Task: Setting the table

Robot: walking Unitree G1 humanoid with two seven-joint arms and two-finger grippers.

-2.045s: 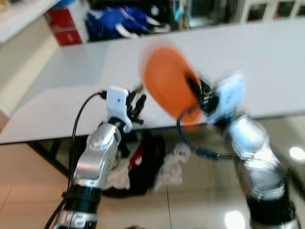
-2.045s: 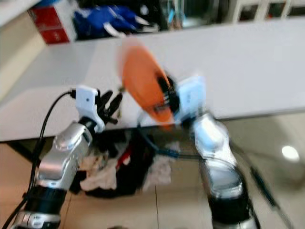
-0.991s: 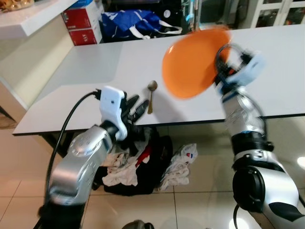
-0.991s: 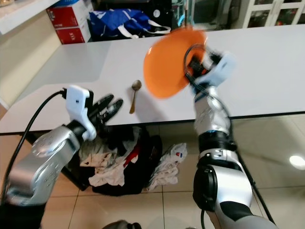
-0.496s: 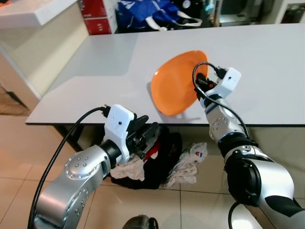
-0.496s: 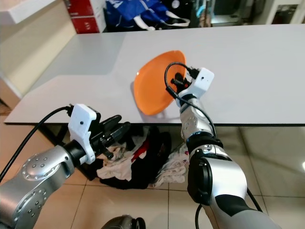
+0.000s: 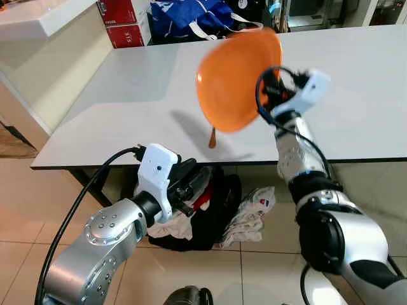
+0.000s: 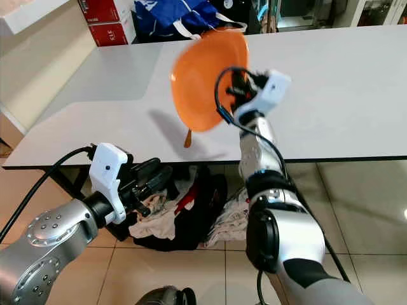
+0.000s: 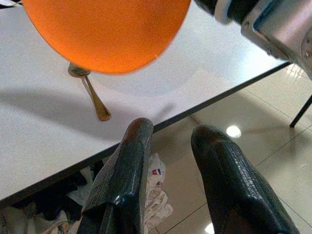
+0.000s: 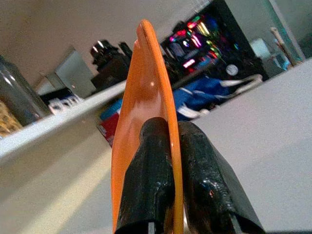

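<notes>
We saw the right gripper [image 10: 170, 161] pinched tight on the rim of the orange plate [image 7: 236, 77], held tilted in the air above the white table [image 7: 127, 95], upper centre of frame. A spoon [image 9: 90, 92] lay on the table under the plate. Left gripper [image 9: 170, 170] sat lower left, below the table edge, fingers apart, holding nothing.

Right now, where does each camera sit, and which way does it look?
Left eye, right eye: on the head, looking down at the table, both arms, the orange plate.
Left wrist: along the open left gripper toward the spoon.
Right wrist: along the right gripper pinching the plate's rim.
All share the plate.
</notes>
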